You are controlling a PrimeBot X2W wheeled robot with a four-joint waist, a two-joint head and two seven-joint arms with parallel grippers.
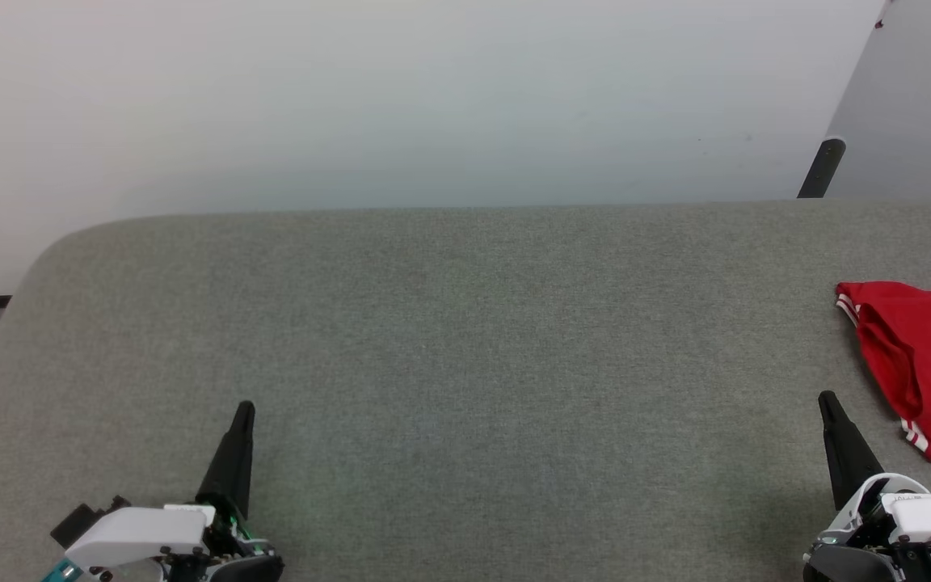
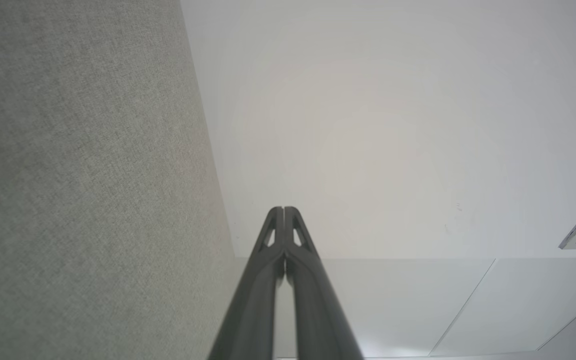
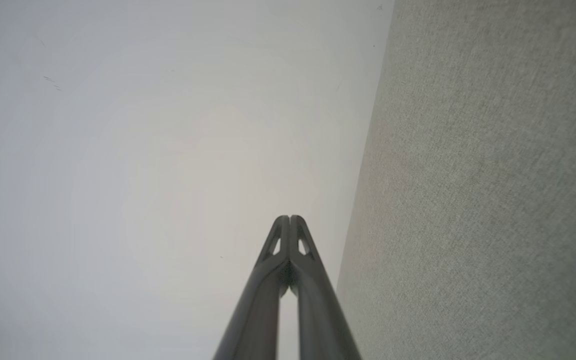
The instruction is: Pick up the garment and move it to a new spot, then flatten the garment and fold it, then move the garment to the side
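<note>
Nearest me, at 7 o'clock in the head view, my left gripper (image 1: 244, 411) has its two long dark fingers pressed together on nothing. At 5 o'clock my right gripper (image 1: 827, 400) is closed and empty too. Both hang over the grey fabric-covered table (image 1: 465, 339). Farther out at 3 o'clock, by the table's right side, lies the red short-sleeved shirt with striped trim (image 1: 926, 356). It's layered loosely and cut off by the frame, so I can't tell whether it's folded and set aside or untouched.

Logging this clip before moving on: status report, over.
Shut and empty: left pincer, right pincer. Red garment bunched far right on grey surface, untouched, just beyond right pincer. Nothing between them.
</note>
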